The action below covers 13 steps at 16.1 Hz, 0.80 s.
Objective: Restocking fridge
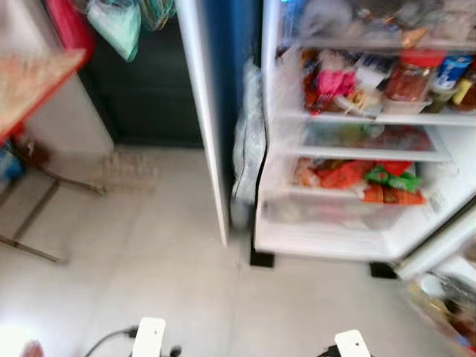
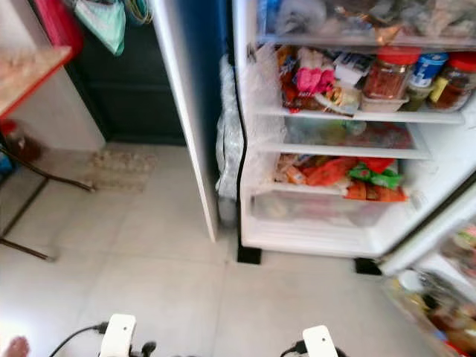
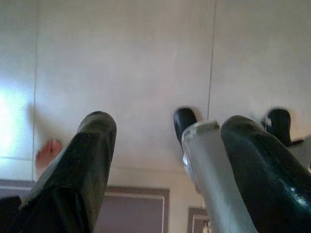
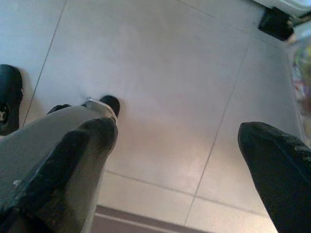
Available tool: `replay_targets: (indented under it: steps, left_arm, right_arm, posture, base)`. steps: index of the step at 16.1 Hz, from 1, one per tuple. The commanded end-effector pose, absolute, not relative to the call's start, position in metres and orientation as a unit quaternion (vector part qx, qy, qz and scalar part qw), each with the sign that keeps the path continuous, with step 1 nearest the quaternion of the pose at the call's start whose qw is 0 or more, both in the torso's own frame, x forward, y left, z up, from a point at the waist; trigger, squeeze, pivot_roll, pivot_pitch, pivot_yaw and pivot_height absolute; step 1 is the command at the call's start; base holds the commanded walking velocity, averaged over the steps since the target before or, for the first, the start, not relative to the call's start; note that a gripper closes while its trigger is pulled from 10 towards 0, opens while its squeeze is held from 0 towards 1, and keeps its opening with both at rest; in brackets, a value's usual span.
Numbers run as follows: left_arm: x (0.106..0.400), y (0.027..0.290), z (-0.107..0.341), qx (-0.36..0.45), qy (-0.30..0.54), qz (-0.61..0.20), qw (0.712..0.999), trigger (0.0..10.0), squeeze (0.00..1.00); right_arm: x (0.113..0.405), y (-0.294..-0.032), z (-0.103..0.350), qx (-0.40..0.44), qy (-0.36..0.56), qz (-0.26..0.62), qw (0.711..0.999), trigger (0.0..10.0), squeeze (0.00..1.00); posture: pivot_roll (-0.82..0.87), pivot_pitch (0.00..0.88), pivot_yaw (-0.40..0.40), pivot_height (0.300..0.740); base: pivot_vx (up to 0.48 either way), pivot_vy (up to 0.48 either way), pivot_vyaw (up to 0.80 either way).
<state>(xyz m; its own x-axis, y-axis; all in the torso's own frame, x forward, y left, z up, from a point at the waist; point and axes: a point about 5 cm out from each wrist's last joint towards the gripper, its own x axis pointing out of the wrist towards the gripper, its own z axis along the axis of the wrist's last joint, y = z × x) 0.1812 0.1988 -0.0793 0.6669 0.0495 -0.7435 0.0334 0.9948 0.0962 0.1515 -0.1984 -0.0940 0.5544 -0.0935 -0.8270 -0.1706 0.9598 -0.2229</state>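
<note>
Right eye view, fridge (image 2: pixel 327 223) open, shelves crowded, blurred

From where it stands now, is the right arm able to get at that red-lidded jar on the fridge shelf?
Probably not yet. The right gripper hangs open over the floor, empty, while the red-lidded jar sits on a shelf of the open fridge across bare tiles; nothing blocks the way.

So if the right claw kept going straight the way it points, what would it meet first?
Most likely the bare tiled floor: the open right claw hangs pointing down at it, holding nothing. Depth is unclear, but nothing seems to lie between.
</note>
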Motion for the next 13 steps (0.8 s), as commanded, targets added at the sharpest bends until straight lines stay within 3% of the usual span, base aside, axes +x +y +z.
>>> replay_targets:
  steps: [1, 9, 13]
  left_arm:
    - [0.1717, 0.2003, -0.0839, 0.056, 0.425, 0.002, 0.904, 10.0, 0.0]
    - [0.1729, 0.2035, -0.0825, 0.059, 0.421, -0.006, 0.905, 10.0, 0.0]
    - [0.1727, 0.2029, -0.0827, 0.062, 0.421, -0.01, 0.905, 10.0, 0.0]
  right_arm:
    - [0.135, -0.196, -0.101, -0.136, 0.498, 0.028, 0.856, 10.0, 0.0]
    - [0.1354, -0.1956, -0.1007, -0.132, 0.494, 0.026, 0.859, 10.0, 0.0]
    - [0.1341, -0.1964, -0.1012, -0.125, 0.497, 0.01, 0.858, 10.0, 0.0]
  posture:
    - [-0.03, 0.149, 0.013, 0.74]
    - [-0.02, 0.15, 0.013, 0.74]
    - [-0.02, 0.148, 0.013, 0.74]
  base:
    - [0.0, 0.0, 0.0]
    - [0.0, 0.0, 0.0]
    - [0.0, -0.243, 0.0]
